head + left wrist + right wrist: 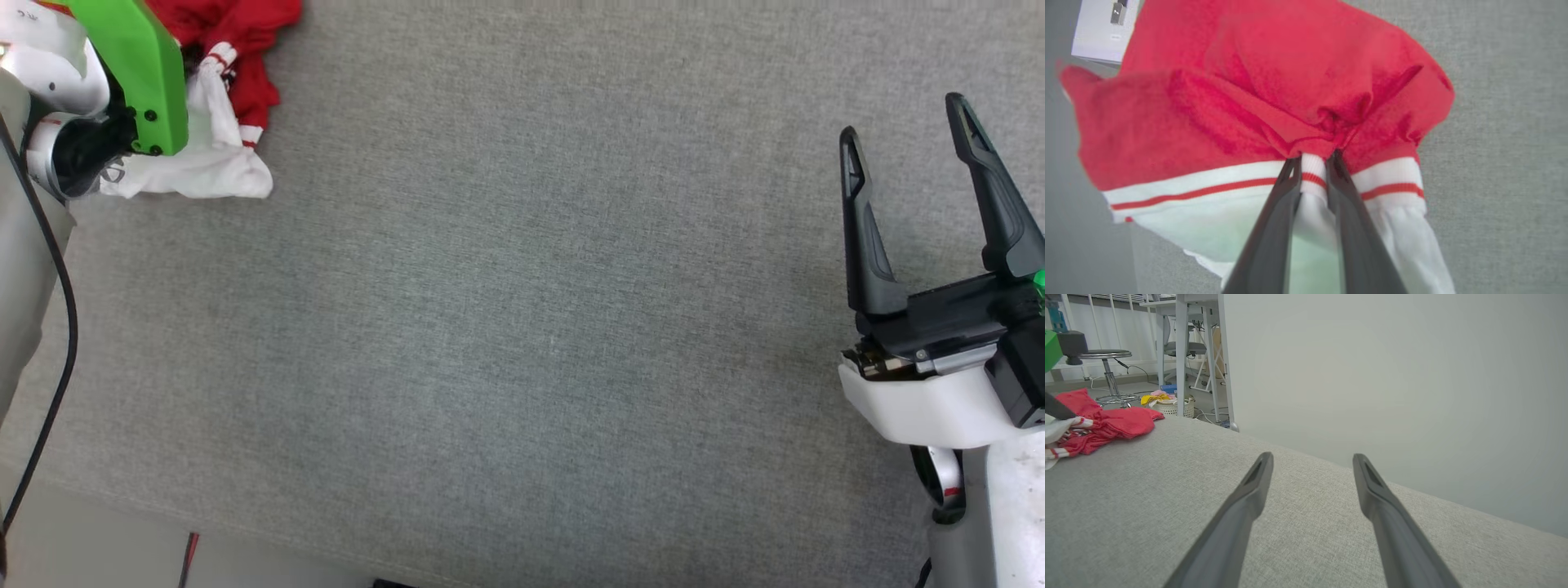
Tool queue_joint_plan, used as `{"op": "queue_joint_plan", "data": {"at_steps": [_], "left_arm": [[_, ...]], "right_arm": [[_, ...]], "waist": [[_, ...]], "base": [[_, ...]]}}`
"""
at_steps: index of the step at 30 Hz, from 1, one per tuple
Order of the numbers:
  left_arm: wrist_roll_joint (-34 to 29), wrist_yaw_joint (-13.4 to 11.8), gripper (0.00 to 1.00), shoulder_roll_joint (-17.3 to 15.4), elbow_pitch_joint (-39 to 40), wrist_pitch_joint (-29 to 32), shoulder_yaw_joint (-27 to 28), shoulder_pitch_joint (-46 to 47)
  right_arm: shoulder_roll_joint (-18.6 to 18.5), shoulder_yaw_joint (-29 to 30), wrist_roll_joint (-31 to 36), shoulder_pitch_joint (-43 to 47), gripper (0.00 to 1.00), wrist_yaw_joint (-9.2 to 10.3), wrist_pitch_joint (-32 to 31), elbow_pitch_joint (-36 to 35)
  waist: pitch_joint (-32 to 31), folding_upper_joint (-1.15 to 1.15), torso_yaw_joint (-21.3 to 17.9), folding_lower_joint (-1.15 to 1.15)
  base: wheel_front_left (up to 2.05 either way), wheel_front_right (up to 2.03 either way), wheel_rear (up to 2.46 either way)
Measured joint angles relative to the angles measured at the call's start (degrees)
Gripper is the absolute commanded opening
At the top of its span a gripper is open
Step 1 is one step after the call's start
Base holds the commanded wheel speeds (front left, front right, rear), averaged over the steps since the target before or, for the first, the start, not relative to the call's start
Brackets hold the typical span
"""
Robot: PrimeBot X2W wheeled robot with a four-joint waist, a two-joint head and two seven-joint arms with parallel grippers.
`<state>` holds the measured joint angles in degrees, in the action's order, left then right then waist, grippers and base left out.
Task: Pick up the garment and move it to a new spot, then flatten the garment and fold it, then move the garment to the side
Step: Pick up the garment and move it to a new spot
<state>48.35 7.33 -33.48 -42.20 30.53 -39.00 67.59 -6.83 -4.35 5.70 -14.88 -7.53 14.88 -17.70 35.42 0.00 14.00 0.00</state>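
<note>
The task looks to be at its very start. The garment (237, 49) lies crumpled at the far left corner of the surface (522, 327), red body bunched, a white sleeve spilling toward the edge. The left gripper (1313, 157) has its jaws drawn narrow, pinching a fold of the red-and-white striped trim where sleeve meets body. So the grasp seems made, but whether the cloth has left the surface I cannot tell (the left wrist view is a little blurred). The carry to a new spot, the flattening, the folding and the final move aside all appear to be left. The right gripper (902, 118) hangs over the right side of the surface, jaws wide and holding nothing, well apart from the garment.

The surface is covered in grey woven fabric, with a broad bare stretch between the two arms. A black cable (61, 327) runs down its left edge. Beyond the far edge, the right wrist view shows a pale wall (1372, 375), a white table frame (1180, 355), a round stool (1106, 355) and a basket (1171, 408) with yellow cloth on it.
</note>
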Motion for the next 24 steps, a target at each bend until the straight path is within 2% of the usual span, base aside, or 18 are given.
{"op": "queue_joint_plan", "data": {"at_steps": [5, 8, 16, 19, 24], "left_arm": [[-1.48, 0.0, 0.0, -2.4, 3.75, -7.31, -3.22, 1.31], [-3.27, 0.0, 0.0, -3.01, 6.58, -9.17, -6.05, 3.12], [-4.52, 0.01, 0.0, -3.27, 15.83, -10.13, -13.39, 8.44], [-4.88, 0.01, 0.0, -2.97, 19.22, -9.79, -15.77, 10.7], [-5.21, 0.01, 0.0, -0.26, 24.23, -9.21, -19.48, 14.62]], "right_arm": [[1.33, -0.04, -0.55, 0.86, 1.0, 0.0, 0.0, 0.8], [2.13, 0.08, -0.96, 1.78, 1.0, 0.0, 0.0, 1.13], [3.57, 1.09, -2.05, 3.48, 1.0, 0.0, -0.01, 1.53], [3.89, 1.52, -2.67, 3.75, 1.0, 0.0, 0.0, 1.48], [3.99, 2.55, -6.24, 3.97, 1.0, 0.0, 0.0, 1.38]], "waist": [[-3.77, 0.0, 0.51, 0.0], [-6.2, 0.0, 0.68, 0.0], [-12.33, 0.0, -0.12, 0.0], [-13.69, 0.0, -1.68, 0.0], [-15.08, 0.0, -5.6, 0.0]], "base": [[0.0, 0.0, 0.0], [0.0, 0.0, 0.0], [0.0, 0.0, 0.0], [0.0, 0.0, 0.0], [0.0, 0.0, 0.0]]}}
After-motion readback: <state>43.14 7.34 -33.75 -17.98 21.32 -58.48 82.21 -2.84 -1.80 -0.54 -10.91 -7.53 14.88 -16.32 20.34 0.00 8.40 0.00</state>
